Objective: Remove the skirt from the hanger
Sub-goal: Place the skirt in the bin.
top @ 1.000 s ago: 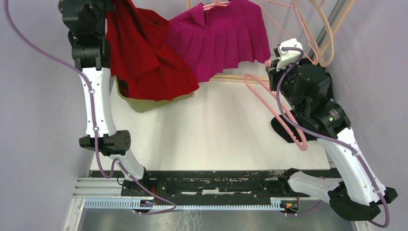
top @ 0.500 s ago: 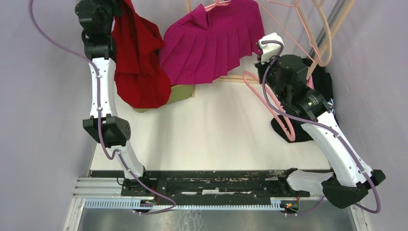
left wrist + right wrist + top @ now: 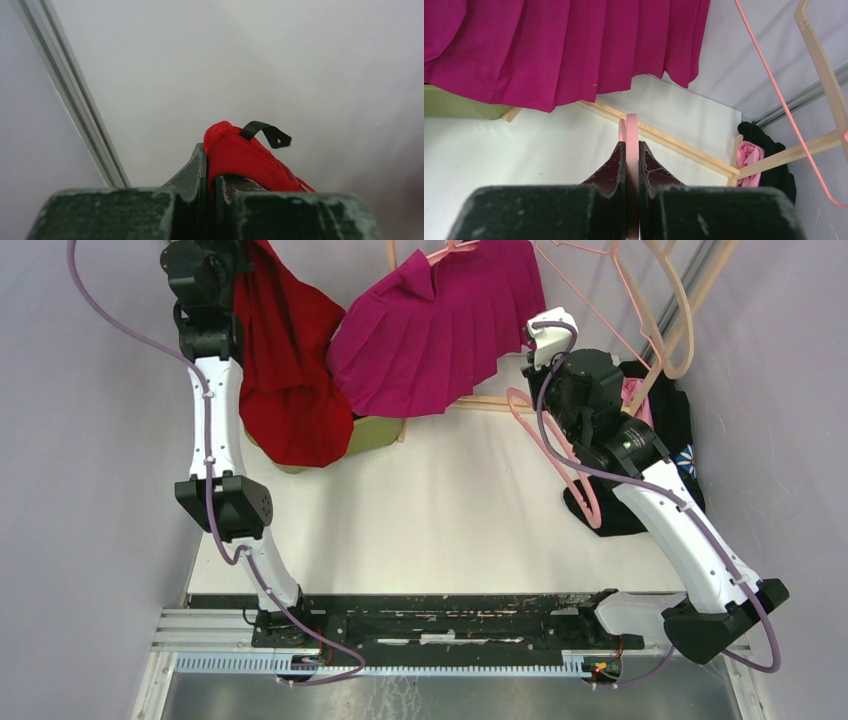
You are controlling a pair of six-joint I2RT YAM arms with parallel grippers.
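The red skirt (image 3: 290,370) hangs from my left gripper (image 3: 228,258), raised high at the far left; its lower part drapes over the green bin (image 3: 378,430). In the left wrist view my left gripper (image 3: 210,161) is shut on the skirt's waistband (image 3: 240,155), which has a black loop. My right gripper (image 3: 540,380) is shut on a pink hanger (image 3: 560,455) that is bare and hangs down along the right arm. In the right wrist view the jaws (image 3: 631,150) pinch the hanger's pink bar (image 3: 629,127).
A magenta pleated skirt (image 3: 430,330) hangs on another hanger from the wooden rack (image 3: 490,402) at the back; it also shows in the right wrist view (image 3: 549,45). Empty hangers (image 3: 650,300) hang at back right above a pile of black and pink clothes (image 3: 665,410).
My left gripper has moved the red skirt lower and back, so it hangs narrower over the bin. My right arm has moved left and back with the pink hanger.
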